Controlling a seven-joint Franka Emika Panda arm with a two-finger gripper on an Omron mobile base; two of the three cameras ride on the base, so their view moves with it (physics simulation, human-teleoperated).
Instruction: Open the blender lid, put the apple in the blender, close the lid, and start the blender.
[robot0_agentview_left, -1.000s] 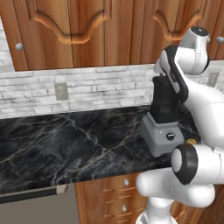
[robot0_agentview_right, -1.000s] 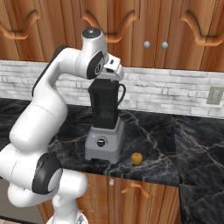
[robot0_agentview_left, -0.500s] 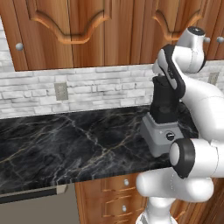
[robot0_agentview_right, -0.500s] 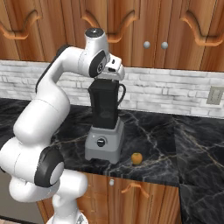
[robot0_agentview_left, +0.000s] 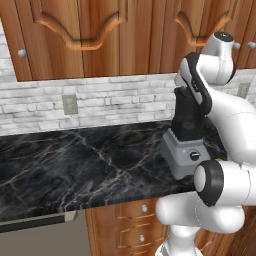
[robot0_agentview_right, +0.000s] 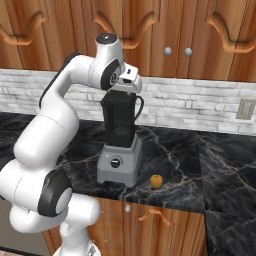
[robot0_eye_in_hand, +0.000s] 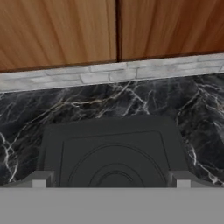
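Observation:
The blender (robot0_agentview_right: 118, 161) stands on the black marble counter, a grey base with a round knob under a tall dark jar (robot0_agentview_right: 120, 121); it also shows at the right of the left base view, blender (robot0_agentview_left: 186, 150). The black blender lid (robot0_eye_in_hand: 113, 151) sits on the jar's rim. My gripper (robot0_eye_in_hand: 112, 181) hangs straight above it, open, fingertips (robot0_eye_in_hand: 41, 179) wide apart at the lid's two sides, holding nothing. In the right base view the gripper (robot0_agentview_right: 123, 91) is at the jar's top. The small yellow apple (robot0_agentview_right: 156, 181) lies on the counter right of the base.
Wooden wall cabinets (robot0_agentview_right: 165, 30) hang close above the jar and my hand. A white brick backsplash (robot0_agentview_left: 110, 102) with an outlet (robot0_agentview_left: 69, 104) runs behind. The counter (robot0_agentview_left: 75, 165) stretches to the left; drawers (robot0_agentview_right: 150, 220) sit below its front edge.
The arm has shifted slightly while the hand stays over the jar's top. The jaws stay wide apart; blender and apple have not moved.

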